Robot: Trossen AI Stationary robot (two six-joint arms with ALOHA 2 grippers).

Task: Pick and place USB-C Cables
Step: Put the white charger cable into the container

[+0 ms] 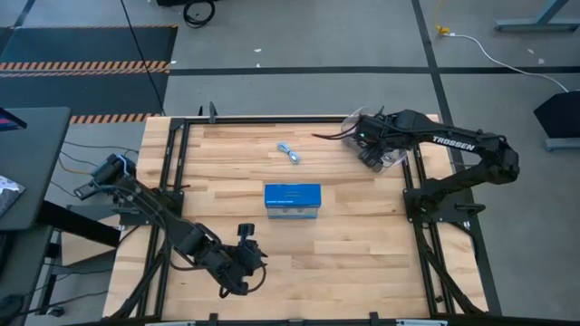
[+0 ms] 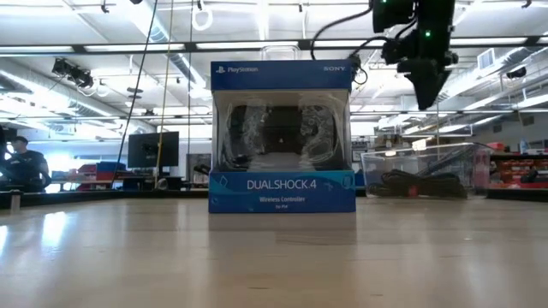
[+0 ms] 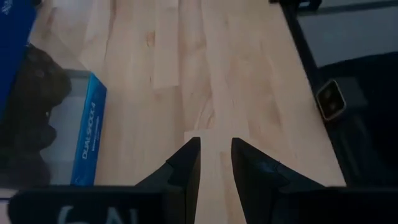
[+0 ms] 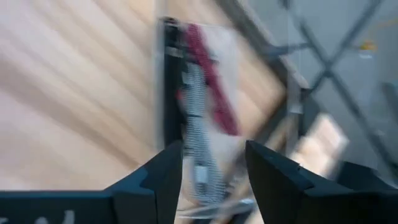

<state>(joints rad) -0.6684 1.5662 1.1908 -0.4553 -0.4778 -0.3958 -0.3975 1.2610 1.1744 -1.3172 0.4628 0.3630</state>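
Observation:
A pale blue-white USB-C cable (image 1: 290, 154) lies loose on the table, beyond the blue box (image 1: 292, 200). More cables, a red one (image 4: 212, 84) and a silver-grey one (image 4: 196, 134), lie in the clear bin (image 1: 400, 161) at the far right corner; dark ones (image 2: 419, 182) show through its wall. My right gripper (image 1: 372, 154) (image 2: 425, 85) hangs open above the bin, its fingers apart over the cables (image 4: 214, 167). My left gripper (image 1: 245, 232) waits near the table's near edge, its fingers a narrow gap apart (image 3: 216, 152) over bare wood.
The blue DualShock 4 box (image 2: 282, 192) stands mid-table, between the two arms. Dark frame rails (image 1: 175, 172) run along the table's left and right sides. A person (image 2: 21, 162) sits in the room far behind the table. Bare wood lies near the box's near side (image 1: 344, 254).

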